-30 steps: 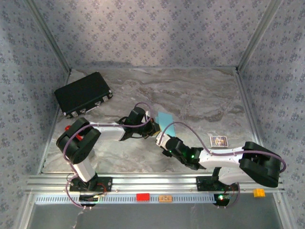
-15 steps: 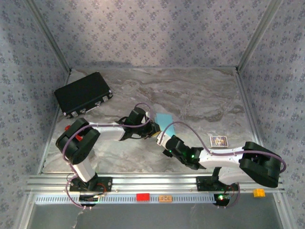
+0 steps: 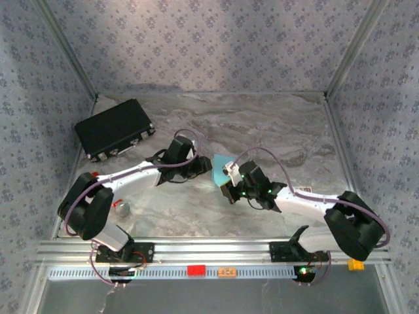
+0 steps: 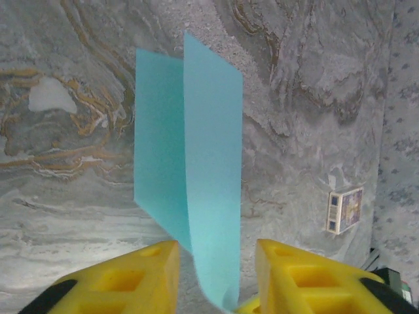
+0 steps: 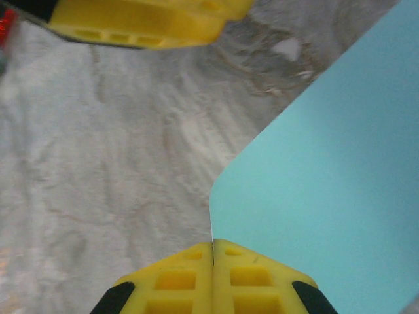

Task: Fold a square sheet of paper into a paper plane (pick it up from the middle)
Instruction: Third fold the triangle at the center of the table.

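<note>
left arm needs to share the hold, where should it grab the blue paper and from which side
Likely best: the end of the square sheet of paper standing edge-on between the open fingers of the left gripper, head-on, a finger on each face. The right gripper is shut on another edge.

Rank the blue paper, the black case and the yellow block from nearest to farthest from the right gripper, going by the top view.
1. The blue paper: mid-table, pinched in the right gripper itself.
2. The black case: off to the left, toward the back of the table.
3. The yellow block: on the near rail, at the right corner.
</note>
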### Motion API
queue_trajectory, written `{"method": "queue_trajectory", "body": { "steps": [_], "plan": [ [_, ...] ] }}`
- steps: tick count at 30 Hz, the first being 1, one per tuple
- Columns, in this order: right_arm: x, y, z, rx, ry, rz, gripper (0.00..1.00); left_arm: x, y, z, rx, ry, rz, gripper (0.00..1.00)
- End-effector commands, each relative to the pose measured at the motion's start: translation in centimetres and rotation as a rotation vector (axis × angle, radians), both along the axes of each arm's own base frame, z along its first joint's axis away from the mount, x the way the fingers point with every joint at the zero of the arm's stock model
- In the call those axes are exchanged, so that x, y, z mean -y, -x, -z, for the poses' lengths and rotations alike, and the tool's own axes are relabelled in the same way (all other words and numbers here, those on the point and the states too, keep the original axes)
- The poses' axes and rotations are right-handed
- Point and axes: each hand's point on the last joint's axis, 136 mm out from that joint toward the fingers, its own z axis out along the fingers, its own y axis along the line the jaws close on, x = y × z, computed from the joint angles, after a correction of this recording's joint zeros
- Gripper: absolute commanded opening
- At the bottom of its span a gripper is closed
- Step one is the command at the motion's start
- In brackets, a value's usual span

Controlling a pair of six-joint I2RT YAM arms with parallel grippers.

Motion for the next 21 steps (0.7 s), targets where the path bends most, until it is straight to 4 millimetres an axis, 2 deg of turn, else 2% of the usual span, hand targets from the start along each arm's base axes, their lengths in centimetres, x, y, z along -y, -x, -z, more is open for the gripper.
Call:
{"method": "queue_trajectory", "body": {
  "steps": [1,5,9,16,21],
  "plan": [
    [-2.0,2.8,-0.5,-0.223,-0.113,-0.12,0.02,0.0,-0.8,-0.9,0.044,-0.035,0.033,0.29],
    [-2.1,3.1,-0.2,-0.299,-0.141,-0.162,0.02,1.0,-1.6,-1.4,0.066,-0.028,0.072,0.23],
    [-1.6,2.7,0.2,-0.31,-0.157,-0.146,0.03,2.6,-2.3,-0.7,0.051,-0.029,0.141,0.18],
    [-1.0,2.3,0.7,-0.312,-0.161,-0.123,0.03,4.7,-3.3,3.5,-0.037,-0.06,0.21,0.12],
    [-0.9,2.2,1.4,-0.323,-0.146,-0.109,0.03,4.3,-3.9,7.1,-0.078,-0.161,0.222,0.09]
  ]
}}
